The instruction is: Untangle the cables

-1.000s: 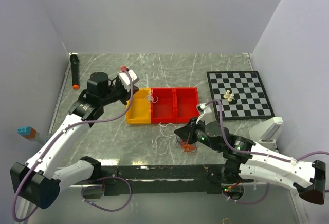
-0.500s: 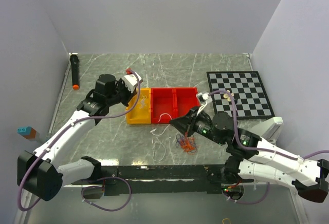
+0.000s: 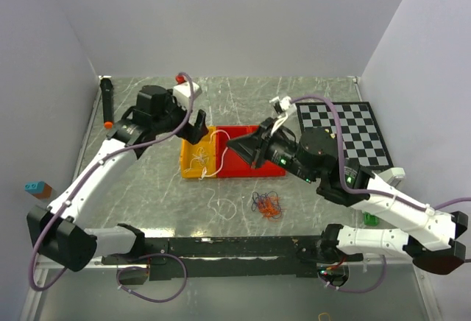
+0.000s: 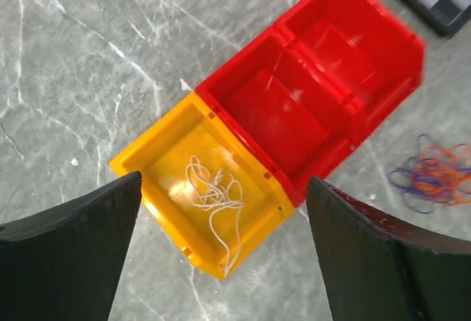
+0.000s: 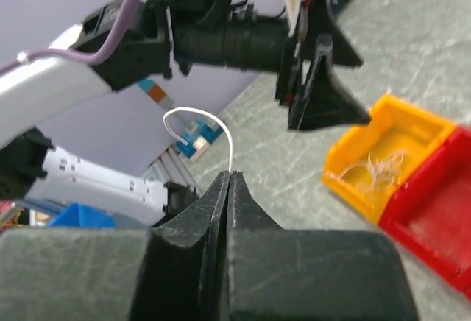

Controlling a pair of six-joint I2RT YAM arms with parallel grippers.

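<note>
Your right hand (image 5: 229, 180) was clamped tight on a thin white cable (image 5: 193, 115), with no gap between the fingers. The cable's short free end curled up in a small loop just above the fingertips. Seen from above, that hand hung over the red bins (image 3: 266, 162), its tips pointing toward the yellow bin (image 3: 185, 168). The rest of the held cable trailed down near the wall where yellow meets red.

Your left hand (image 4: 223, 188) was spread wide and carried nothing. It hovered above the yellow bin, with one dark finger at each lower corner of its wrist view. A second white cable (image 4: 213, 202) lay inside that bin in a loose scribble on the floor of the tray.

On the bench (image 3: 309, 93), in front of the red bins on the side nearer the arm bases, sat the orange and purple tangle (image 3: 266, 205), a small wiry clump. A loose white strand (image 3: 225, 207) lay just to its left, and I could not tell whether the two touched.

The chessboard (image 3: 344, 134) lay on the right, with your right arm crossing in front of its near corner. A black marker (image 3: 107, 104) with an orange tip lay along the far left edge.
</note>
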